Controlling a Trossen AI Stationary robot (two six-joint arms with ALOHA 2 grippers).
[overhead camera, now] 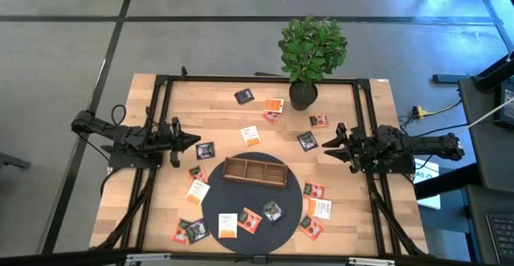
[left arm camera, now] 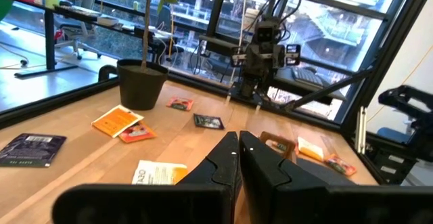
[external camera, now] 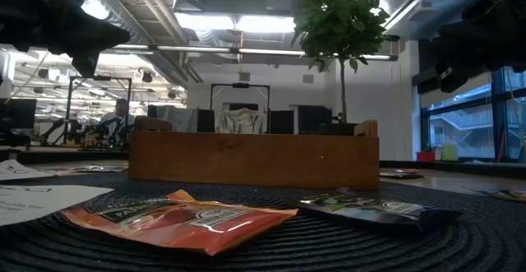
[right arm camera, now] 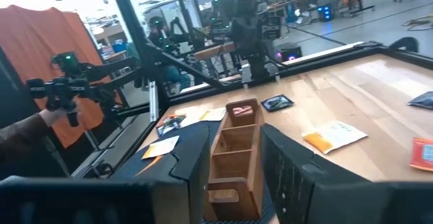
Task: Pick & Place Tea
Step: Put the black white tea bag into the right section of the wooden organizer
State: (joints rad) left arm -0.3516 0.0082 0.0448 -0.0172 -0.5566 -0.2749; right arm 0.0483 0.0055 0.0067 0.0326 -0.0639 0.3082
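Brown wood marks the landmark here: the compartment tray (overhead camera: 254, 170) sits on a round dark mat (overhead camera: 215, 211) at the middle of the counter (overhead camera: 161, 218), apparently so both arms can reach it. Its compartments look empty from above, so the sorting has seemingly not begun. The tea sachets (overhead camera: 228, 224) lie loose all around the tray: an orange-and-white one, a red one (overhead camera: 250, 219) and a dark one (overhead camera: 273, 210) share the mat just in front of it, others are strewn left, right and beyond it toward the potted plant (overhead camera: 310, 51), which stands well behind the tray. The left claw (overhead camera: 195, 141) hangs to the tray's left, clenched on nothing, tips pointed inward. The right claw (overhead camera: 328, 144) hangs to the tray's right, its jaws parted with nothing between them; its wrist view lines the tray up through the gap, probably readying a reach toward the sachets near that side.
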